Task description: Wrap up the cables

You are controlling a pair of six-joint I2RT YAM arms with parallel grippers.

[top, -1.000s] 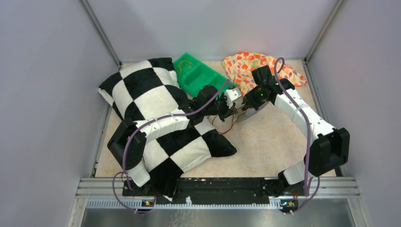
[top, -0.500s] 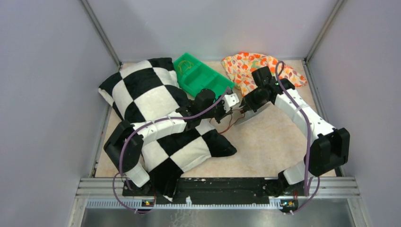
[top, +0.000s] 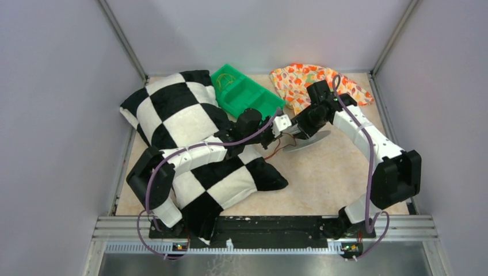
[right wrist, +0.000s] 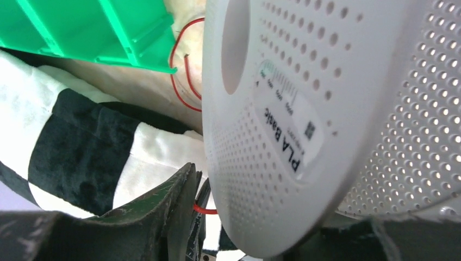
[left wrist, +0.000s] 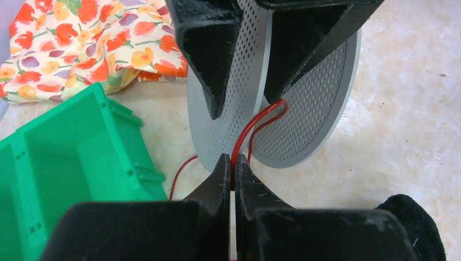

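Three-compartment green bin [top: 251, 95] (red cable [left wrist: 260, 118] beside it).

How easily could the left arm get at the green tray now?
Probably yes: the green tray sits close beside the left gripper, nothing between them. But the gripper is shut on the red cable, so it must let go first.

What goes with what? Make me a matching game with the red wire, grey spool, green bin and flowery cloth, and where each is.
1 red wire
2 grey spool
3 green bin
4 flowery cloth

A far right of the table
B at the right fingers
C pinched in the left fingers
D beside the checkered cushion

Pairs: 1-C, 2-B, 3-D, 4-A
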